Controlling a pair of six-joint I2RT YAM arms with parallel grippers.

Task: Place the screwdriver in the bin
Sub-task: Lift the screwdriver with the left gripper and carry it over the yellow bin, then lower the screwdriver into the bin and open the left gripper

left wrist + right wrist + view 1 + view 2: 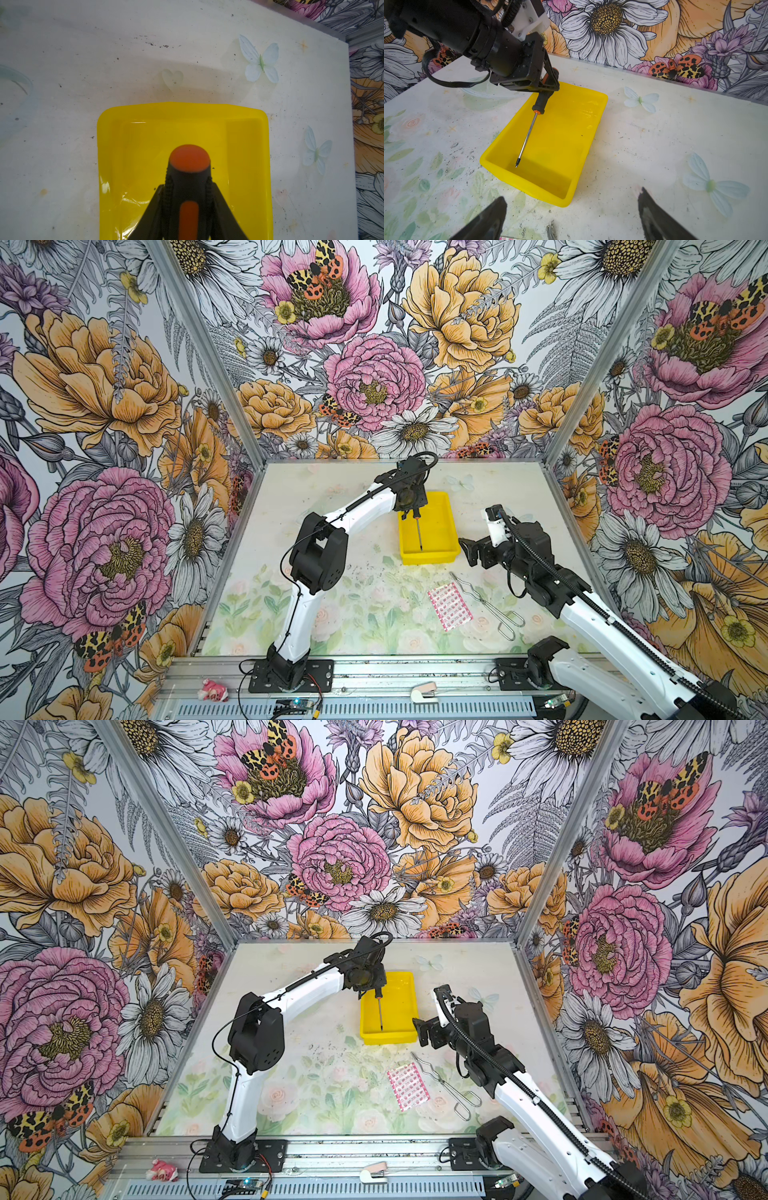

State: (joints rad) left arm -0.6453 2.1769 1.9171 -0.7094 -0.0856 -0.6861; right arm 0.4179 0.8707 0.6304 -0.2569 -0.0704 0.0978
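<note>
The left gripper is clenched on the handle of the screwdriver, which hangs tilted over the bin, with its tip low inside toward the near end. It is best to lower the handle below the rim first, then let go gently. The right gripper stands released beside the bin.

The left arm rises from its base, bends at the elbow and stretches forward toward the middle. Its wrist is turned down, so the left gripper points at the table, jaws clamped on the handle of the screwdriver. The right arm leans in low from the right, and the right gripper is empty, its fingers spread wide apart.
</note>
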